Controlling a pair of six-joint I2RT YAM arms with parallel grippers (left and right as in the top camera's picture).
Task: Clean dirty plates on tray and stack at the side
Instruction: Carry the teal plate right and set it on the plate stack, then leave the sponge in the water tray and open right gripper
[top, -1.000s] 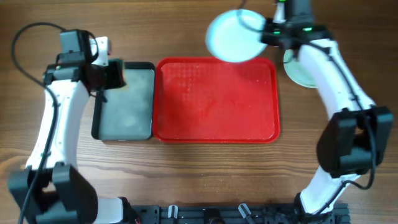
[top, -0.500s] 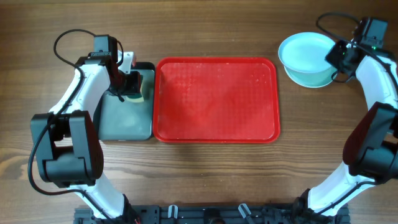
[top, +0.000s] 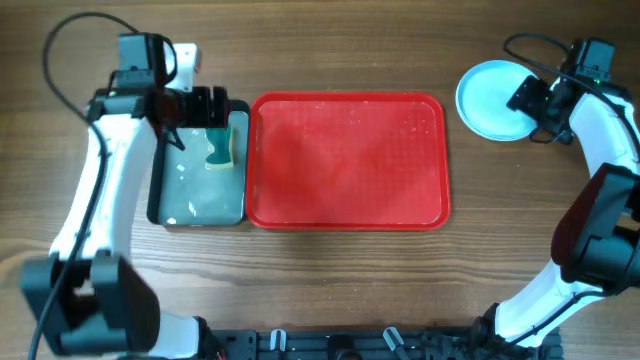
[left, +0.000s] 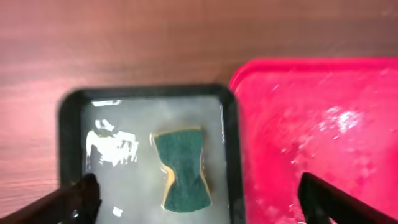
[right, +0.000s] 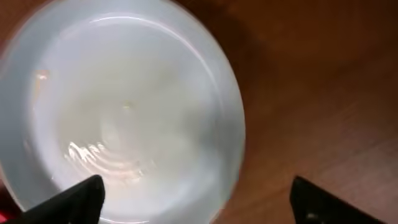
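Note:
The red tray (top: 345, 160) lies mid-table with only water drops on it; its wet corner (left: 311, 124) shows in the left wrist view. A pale aqua plate (top: 490, 98) rests on another plate to the right of the tray and fills the right wrist view (right: 124, 112). My right gripper (top: 535, 98) hovers open over the plate's right edge (right: 199, 199), holding nothing. My left gripper (top: 205, 108) stands open above the green and yellow sponge (top: 220, 150) (left: 183, 168), its jaws (left: 199, 202) wide apart and clear of the sponge.
The sponge lies in a black-rimmed grey tray (top: 195, 222) with shallow water, set against the red tray's left side; its rim (left: 143, 90) shows in the left wrist view. Bare wooden table surrounds both trays.
Both grippers opened. The left one let the sponge drop into the grey tray. The right one set the aqua plate down right of the red tray and released it.

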